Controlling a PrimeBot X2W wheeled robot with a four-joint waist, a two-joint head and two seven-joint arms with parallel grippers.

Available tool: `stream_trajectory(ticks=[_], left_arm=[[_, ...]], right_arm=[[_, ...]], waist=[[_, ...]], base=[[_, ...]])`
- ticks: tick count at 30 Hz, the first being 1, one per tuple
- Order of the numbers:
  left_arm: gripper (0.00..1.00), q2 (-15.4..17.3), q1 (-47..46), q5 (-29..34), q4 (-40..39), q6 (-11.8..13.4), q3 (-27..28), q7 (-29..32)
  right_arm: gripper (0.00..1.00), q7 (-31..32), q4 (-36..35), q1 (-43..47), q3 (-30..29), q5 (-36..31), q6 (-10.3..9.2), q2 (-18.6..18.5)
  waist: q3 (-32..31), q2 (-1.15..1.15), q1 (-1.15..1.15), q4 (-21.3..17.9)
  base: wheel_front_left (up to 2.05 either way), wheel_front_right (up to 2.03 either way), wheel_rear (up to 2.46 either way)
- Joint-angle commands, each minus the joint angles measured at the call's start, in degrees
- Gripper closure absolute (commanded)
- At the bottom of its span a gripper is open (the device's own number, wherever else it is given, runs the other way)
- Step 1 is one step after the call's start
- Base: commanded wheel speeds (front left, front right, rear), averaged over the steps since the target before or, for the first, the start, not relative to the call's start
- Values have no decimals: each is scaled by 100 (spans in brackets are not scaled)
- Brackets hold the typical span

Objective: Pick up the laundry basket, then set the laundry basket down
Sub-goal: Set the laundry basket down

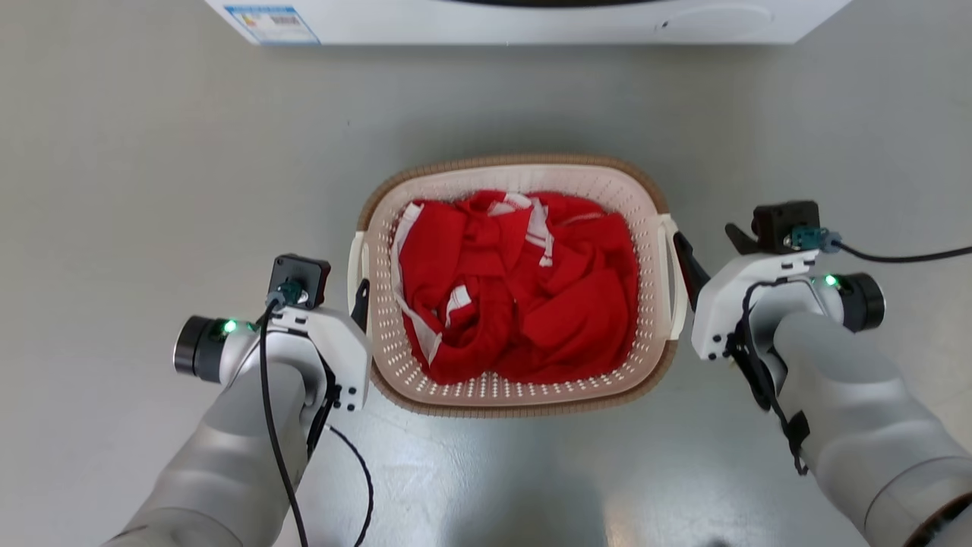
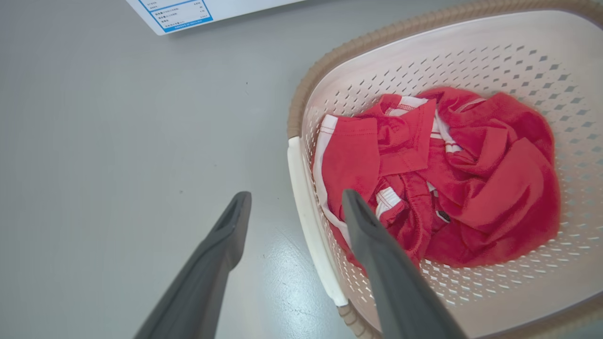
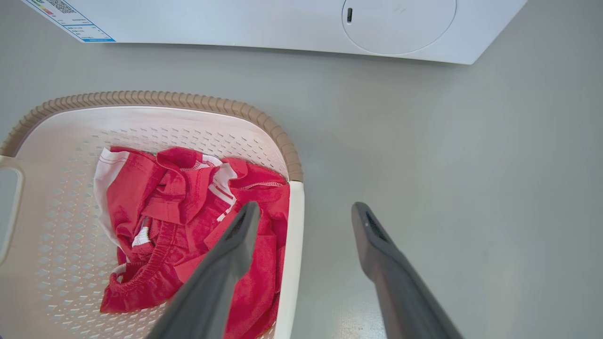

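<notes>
Laundry basket, centre frame, long axis lying crosswise: left gripper and right gripper are flanking its end handles, equally near, both gaping wide, empty.

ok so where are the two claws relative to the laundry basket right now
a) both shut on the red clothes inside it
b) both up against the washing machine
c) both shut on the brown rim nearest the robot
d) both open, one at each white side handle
d: the left claw and the right claw are both open, each just outside a white side handle of the laundry basket, neither shut on it.
</notes>
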Motion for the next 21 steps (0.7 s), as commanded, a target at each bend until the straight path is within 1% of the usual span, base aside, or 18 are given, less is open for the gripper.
stream_trajectory(ticks=[1, 13, 21], left_arm=[[0, 144, 164, -80, 16, 46, 79, -46], [0, 172, 670, -208, 105, 107, 134, -78], [0, 283, 847, -277, 37, 194, 401, -118]], right_arm=[[0, -21, -30, 351, 80, 59, -22, 83], [0, -119, -31, 794, 254, 321, -22, 83], [0, -408, -2, 979, 311, 428, -22, 83]], waist=[[-216, 0, 0, -30], [-1180, 0, 0, -171], [-1787, 0, 0, -258]], base=[[0, 0, 0], [0, 0, 0], [0, 0, 0]])
